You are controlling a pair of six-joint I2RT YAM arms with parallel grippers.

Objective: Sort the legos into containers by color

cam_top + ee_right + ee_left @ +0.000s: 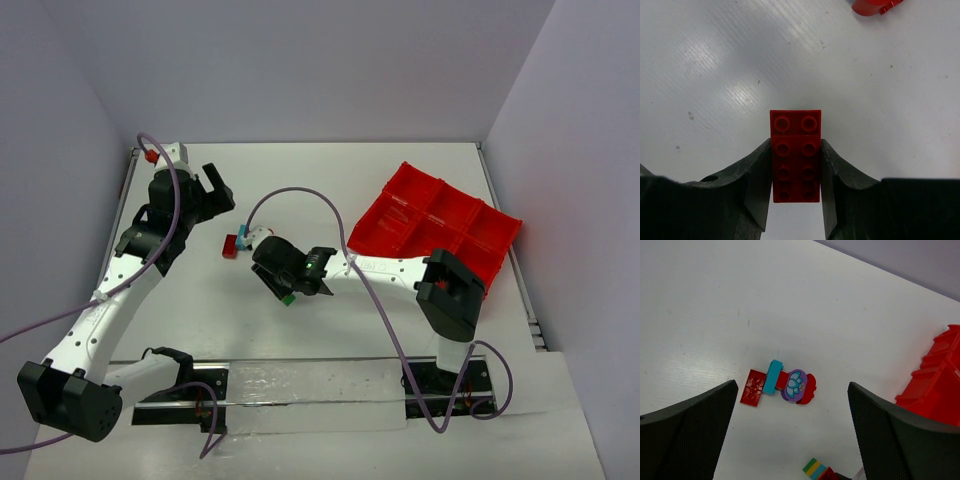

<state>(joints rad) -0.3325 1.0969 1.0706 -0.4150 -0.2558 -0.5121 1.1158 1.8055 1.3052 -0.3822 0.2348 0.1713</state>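
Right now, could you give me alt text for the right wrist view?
The right tool is shut on a red brick, studs facing the camera, black fingers against its long sides. White table behind; another red piece at the top edge.

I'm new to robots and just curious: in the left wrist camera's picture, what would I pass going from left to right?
Dark finger → red plate → teal brick → purple piece → second dark finger → red tray.
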